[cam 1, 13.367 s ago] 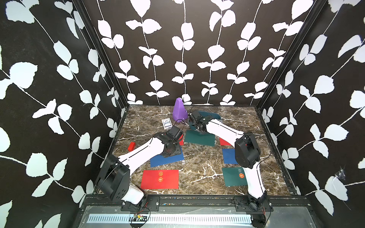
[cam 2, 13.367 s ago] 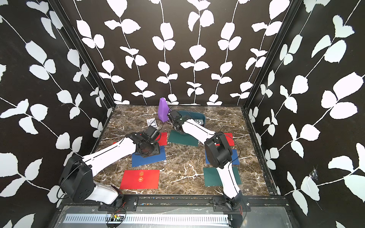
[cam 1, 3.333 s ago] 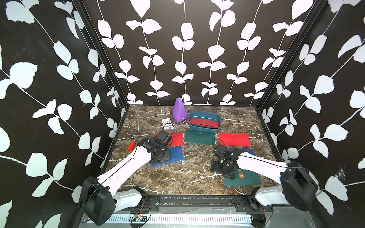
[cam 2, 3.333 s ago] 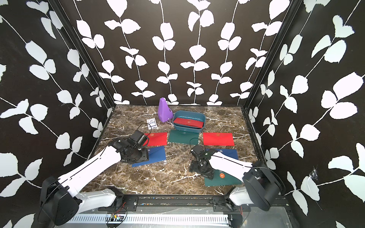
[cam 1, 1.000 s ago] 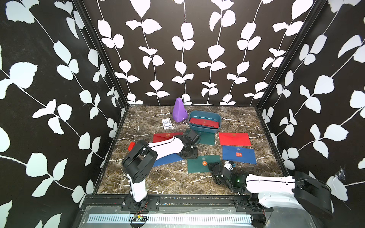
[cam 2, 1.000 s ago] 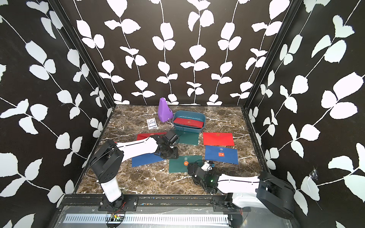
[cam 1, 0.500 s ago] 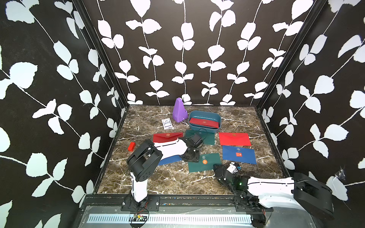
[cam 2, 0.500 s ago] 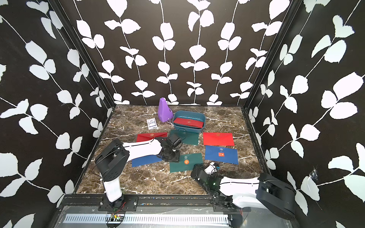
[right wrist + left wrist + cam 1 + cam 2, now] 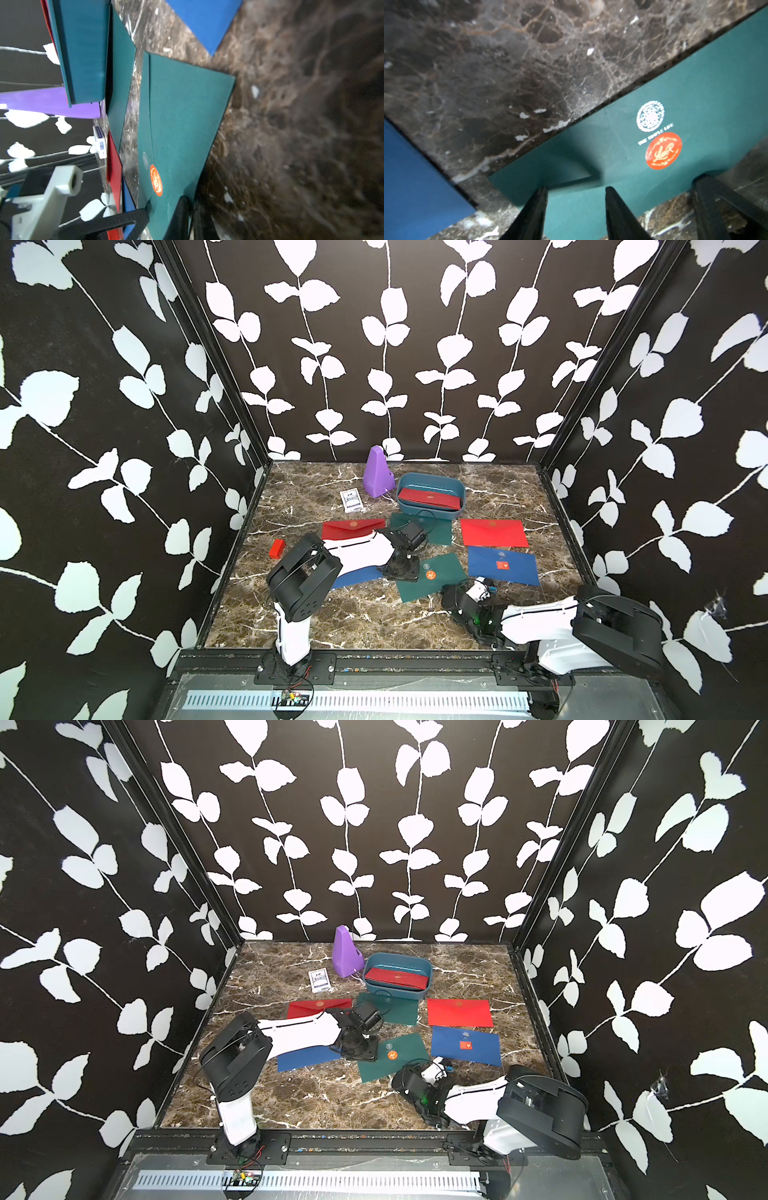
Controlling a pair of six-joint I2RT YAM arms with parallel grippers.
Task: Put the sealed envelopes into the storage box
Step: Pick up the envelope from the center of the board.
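A dark green envelope point(image 9: 436, 576) point(image 9: 182, 114) with an orange seal lies on the marble near the front. My right gripper point(image 9: 446, 594) point(image 9: 191, 207) is shut on its near edge. My left gripper point(image 9: 399, 572) point(image 9: 576, 189) stands open with both tips over that envelope's left end. The teal storage box point(image 9: 428, 512) sits at the back with a red envelope point(image 9: 430, 499) inside. More envelopes lie flat around: red point(image 9: 492, 532), navy with a seal point(image 9: 503, 566), dark green point(image 9: 436, 531), red point(image 9: 353, 529), and navy point(image 9: 357, 574) partly hidden under my left arm.
A purple pyramid point(image 9: 377, 475) stands just left of the box. A white card pack point(image 9: 351, 501) lies to its left, and a small red block point(image 9: 276, 548) sits by the left wall. Both arms lie low across the front half of the marble floor.
The right jaws have closed on the sealed green envelope's near edge. That envelope has turned slightly on the floor. The left gripper has shifted a little to the right onto its left end.
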